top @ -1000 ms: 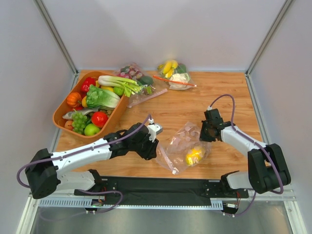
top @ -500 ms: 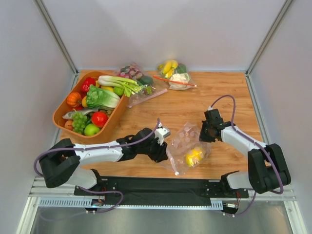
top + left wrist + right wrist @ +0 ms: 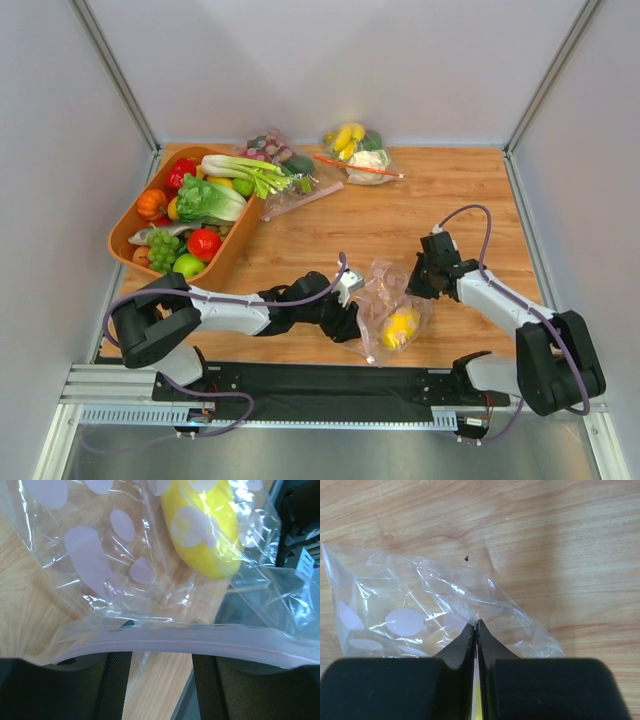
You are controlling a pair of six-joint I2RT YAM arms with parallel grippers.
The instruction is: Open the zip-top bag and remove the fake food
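Observation:
The zip-top bag (image 3: 385, 292), clear with pale pink dots, lies crumpled on the table near the front. A yellow lemon-like piece (image 3: 400, 325) is inside it, also in the left wrist view (image 3: 205, 527). My left gripper (image 3: 350, 312) is at the bag's left edge, its jaws apart. The pink zip strip (image 3: 190, 645) runs across just in front of my open left gripper (image 3: 161, 666). My right gripper (image 3: 419, 277) is shut on the bag's clear film at its right side, and the right wrist view shows the gripper (image 3: 476, 625) pinching the film. The pale-green stalk (image 3: 238, 167) and the green grapes (image 3: 163, 247) lie in the orange basket.
The orange basket (image 3: 122, 238) at the left holds lettuce (image 3: 207, 200), a tomato (image 3: 203, 243) and other produce. A bag with dark grapes (image 3: 270, 150) and a bag with banana and cauliflower (image 3: 358, 150) lie at the back. A black mat (image 3: 320, 380) runs along the front edge.
My left arm has stretched to the right and low, reaching the bag's left edge. The bag has shifted slightly right. My right gripper stays shut on the film and has moved a little.

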